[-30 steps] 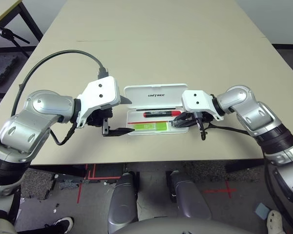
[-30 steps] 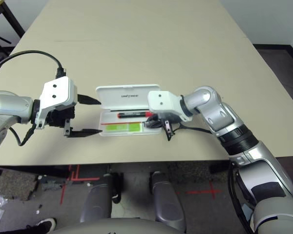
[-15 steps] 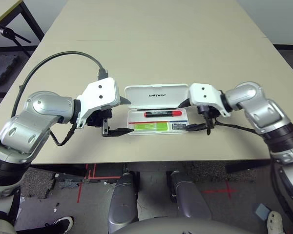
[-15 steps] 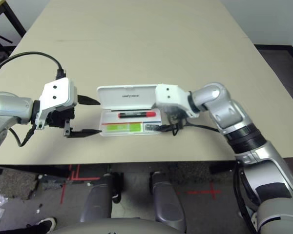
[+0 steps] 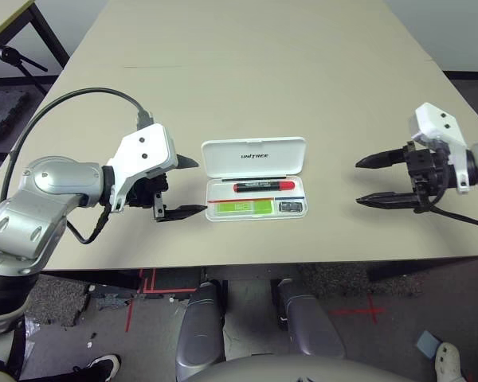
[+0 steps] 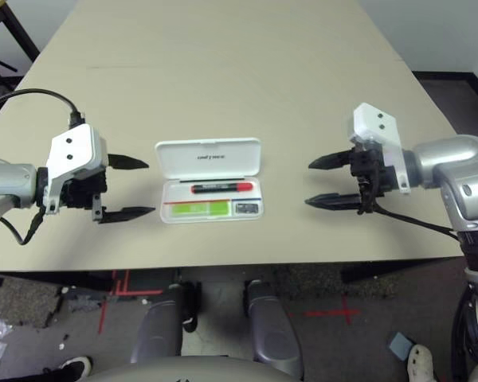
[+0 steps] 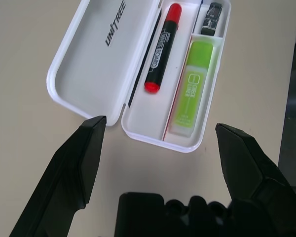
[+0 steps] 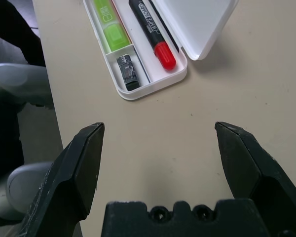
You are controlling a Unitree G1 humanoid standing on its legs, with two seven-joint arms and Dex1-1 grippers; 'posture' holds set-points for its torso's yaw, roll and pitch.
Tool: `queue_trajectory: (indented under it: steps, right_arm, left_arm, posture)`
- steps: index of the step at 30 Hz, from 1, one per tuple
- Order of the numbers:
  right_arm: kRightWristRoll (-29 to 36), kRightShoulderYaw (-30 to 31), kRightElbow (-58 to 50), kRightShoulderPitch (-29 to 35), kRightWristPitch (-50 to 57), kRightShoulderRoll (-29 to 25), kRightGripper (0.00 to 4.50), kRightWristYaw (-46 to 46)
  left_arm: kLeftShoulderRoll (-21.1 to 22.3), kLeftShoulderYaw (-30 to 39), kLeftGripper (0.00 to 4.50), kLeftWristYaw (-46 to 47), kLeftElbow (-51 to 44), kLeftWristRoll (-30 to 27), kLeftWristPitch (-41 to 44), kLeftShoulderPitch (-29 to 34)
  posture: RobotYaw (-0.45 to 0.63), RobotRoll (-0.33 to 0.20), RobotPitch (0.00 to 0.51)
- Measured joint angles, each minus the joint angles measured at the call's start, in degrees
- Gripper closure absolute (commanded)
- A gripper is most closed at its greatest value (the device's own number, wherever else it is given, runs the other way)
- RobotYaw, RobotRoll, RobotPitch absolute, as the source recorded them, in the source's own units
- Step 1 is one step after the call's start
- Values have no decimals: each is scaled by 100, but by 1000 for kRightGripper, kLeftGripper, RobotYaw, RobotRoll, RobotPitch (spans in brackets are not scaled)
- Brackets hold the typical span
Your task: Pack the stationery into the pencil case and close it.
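Observation:
The white pencil case (image 5: 280, 161) lies open mid-table, its lid with dark lettering laid back flat. In its tray are the red marker (image 5: 264, 186), the lime-green stick (image 5: 245, 207) and, in the small end compartment, the tiny dark metal piece (image 5: 290, 208). My left gripper (image 5: 200, 187) stands open just left of the case, holding nothing and not touching it. My right gripper (image 5: 358, 183) hovers open well to the right of the case, also holding nothing. The left wrist view shows the marker (image 7: 161, 49) and stick (image 7: 195, 89) side by side in the tray.
The beige table (image 5: 247, 72) stretches far behind the case. Its front edge (image 5: 255, 259) runs close below the case and both grippers. A black stand (image 5: 16, 56) is off the table at the far left.
My right gripper has pulled away from the case's right end, far out to the right, leaving the dark metal piece in the small compartment. My left gripper has backed slightly left.

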Motion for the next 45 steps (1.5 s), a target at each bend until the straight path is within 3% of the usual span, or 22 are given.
queue_trajectory:
  steps: [2,7,12,16,20,27,36,45]
  right_arm:
    - [45,-25,-60,44,1,2,0,-68]
    - [77,-28,-66,55,-5,38,0,-198]
    - [116,-28,-66,47,-29,126,0,-275]
    - [123,-28,-66,4,-47,156,0,-299]
    - [155,-28,-67,-52,-53,207,0,-331]
    - [170,-28,-85,-48,-52,214,0,-364]
    - [171,-28,-105,-20,-52,214,0,-382]
    - [166,-27,-107,-10,-65,215,0,-445]
  left_arm:
    - [-13,1,612,-16,129,-35,-19,0]
    - [-61,-39,2447,0,600,91,-243,15]
    - [-206,-253,4465,312,1465,850,-1127,-19]
    - [-530,-318,4491,549,2012,1202,-1599,-159]
    - [-1199,-281,4491,782,2247,1141,-1730,-340]
    - [-1794,-251,4491,1113,2688,1149,-1894,-641]
    - [-2273,-274,4491,1227,2872,1142,-1904,-739]
    - [-2290,-299,4491,722,2328,706,-1702,-803]
  posture:
    - [-64,0,170]
    - [-63,0,167]
    - [-59,0,161]
    - [-62,0,160]
    - [-69,0,158]
    - [-79,0,156]
    - [-83,0,153]
    - [-84,0,151]
